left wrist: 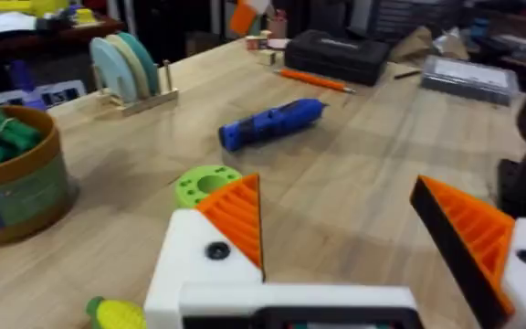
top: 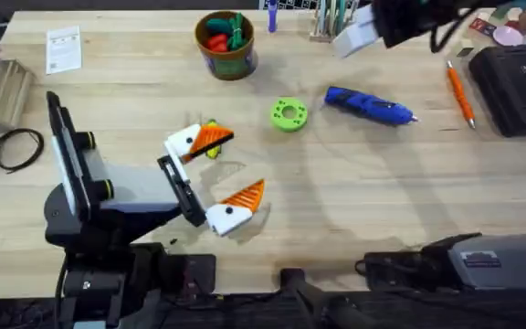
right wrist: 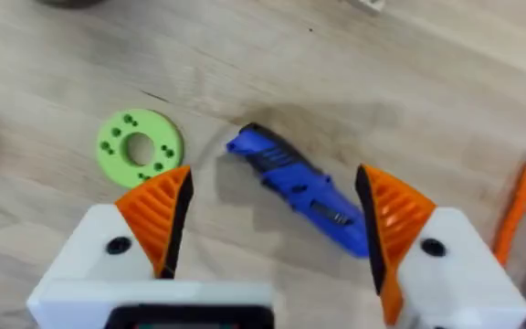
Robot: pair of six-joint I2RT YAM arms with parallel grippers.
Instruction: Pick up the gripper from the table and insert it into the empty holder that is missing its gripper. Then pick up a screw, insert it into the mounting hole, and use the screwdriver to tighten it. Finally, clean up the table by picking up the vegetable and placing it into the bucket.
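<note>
My right end effector (right wrist: 272,228) hangs wide open over the screwdriver (top: 369,105), which lies far right of centre on the surface (top: 354,201). I judge it rigid, smooth and rollable; I'd clamp its fat mid-body. The left end effector (top: 226,174) gapes empty.

The wooden table (top: 354,210) carried the blue screwdriver (top: 369,106) lying on its side, with a green disc (top: 289,114) flat just beside its blunt end and an orange stick (top: 459,92) well off past its tip. The bucket (top: 226,55) stood near the far edge, toy vegetables inside, and a yellow vegetable (top: 211,151) lay nearer the front edge. A paper card (top: 63,48) and a black cable coil (top: 16,148) lay at the left, and a black case (top: 517,84) sat at the right.
</note>
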